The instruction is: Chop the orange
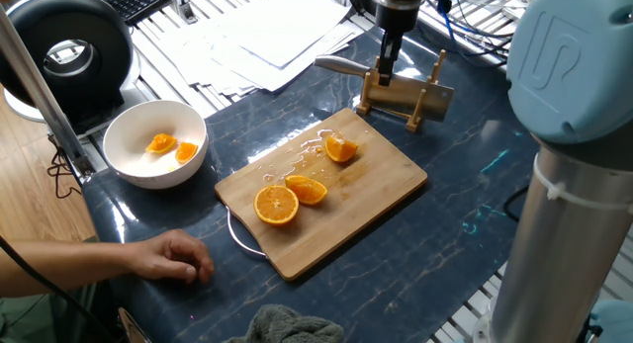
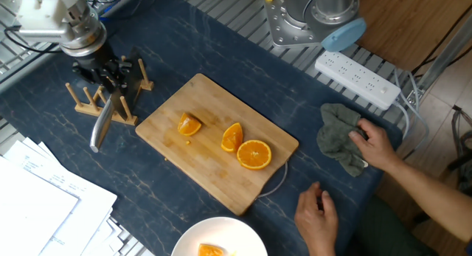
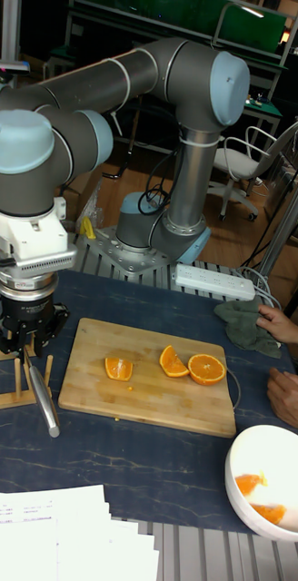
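Hovering over the rack point(image 2: 110, 90), the gripper point(image 2: 103, 70) sits just above the knife point(image 2: 102, 122), whose blade lies slanted across the rack pegs with the handle end sticking out past the rack. Whether the jaws are clenched on the blade or released I cannot tell: from one side the fingers hide the contact, and from the other side and from the tall view the gap is too dark.

Judgement: the step in hand is the knife at the rack, either taking it up or leaving it there. To do it well, keep the wrist vertical and move straight up along the peg slot, so the blade does not lever against the pegs and drag the rack across the bench. The rack looks light and stands free near the far corner of the board point(image 2: 214, 175).

The orange is already cut. A half point(image 2: 254, 154) lies face up near the board's near edge, a wedge point(image 2: 232, 136) just beside it, and a smaller piece point(image 2: 189, 125) apart towards the rack end. More pieces are in the bowl point(image 1: 129, 130), off the board.

Risk: two hands point(image 2: 318, 209) rest at the bench edge near the board, one on a cloth point(image 2: 338, 138). Any carry of the blade should stay over the board side.
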Robot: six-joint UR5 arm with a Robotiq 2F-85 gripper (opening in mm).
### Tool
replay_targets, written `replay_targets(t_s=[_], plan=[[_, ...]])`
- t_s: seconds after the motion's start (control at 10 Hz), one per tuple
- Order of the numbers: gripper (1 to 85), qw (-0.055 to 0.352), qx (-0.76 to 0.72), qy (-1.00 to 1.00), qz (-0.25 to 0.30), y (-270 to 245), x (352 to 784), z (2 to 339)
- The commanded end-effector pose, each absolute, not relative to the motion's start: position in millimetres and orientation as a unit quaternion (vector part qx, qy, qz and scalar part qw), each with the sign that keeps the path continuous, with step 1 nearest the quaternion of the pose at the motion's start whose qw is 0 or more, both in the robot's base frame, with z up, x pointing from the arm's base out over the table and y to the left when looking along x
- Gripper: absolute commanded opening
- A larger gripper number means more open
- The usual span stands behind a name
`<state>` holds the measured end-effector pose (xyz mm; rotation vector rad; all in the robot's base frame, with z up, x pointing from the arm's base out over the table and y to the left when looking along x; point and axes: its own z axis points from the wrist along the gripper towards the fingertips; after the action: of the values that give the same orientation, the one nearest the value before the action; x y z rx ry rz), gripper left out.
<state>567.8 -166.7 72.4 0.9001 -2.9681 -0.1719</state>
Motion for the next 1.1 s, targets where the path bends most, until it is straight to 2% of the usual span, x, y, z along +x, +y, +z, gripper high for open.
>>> replay_targets(t_s=[0.0,0.1,0.2,0.3,0.5,0.7,0.8,1.0], plan=[[23.7,0.01,0.286,-0.956,-0.062,-164.5,569.9,70.4],[17.3,0.008,0.284,-0.957,-0.06,-165.3,571.1,70.1],[5.3,0.004,0.277,-0.959,-0.055,-167.1,574.2,69.1],[1.3,0.007,0.276,-0.959,-0.057,-167.5,571.5,69.5],[1.3,0.043,0.282,-0.957,-0.046,-187.4,559.3,88.4],[1.3,0.074,0.247,-0.965,-0.046,-171.2,548.4,129.4],[1.3,0.103,0.221,-0.968,-0.051,-153.2,532.7,155.3],[1.3,0.145,0.148,-0.978,-0.014,-123.8,509.5,191.2]])
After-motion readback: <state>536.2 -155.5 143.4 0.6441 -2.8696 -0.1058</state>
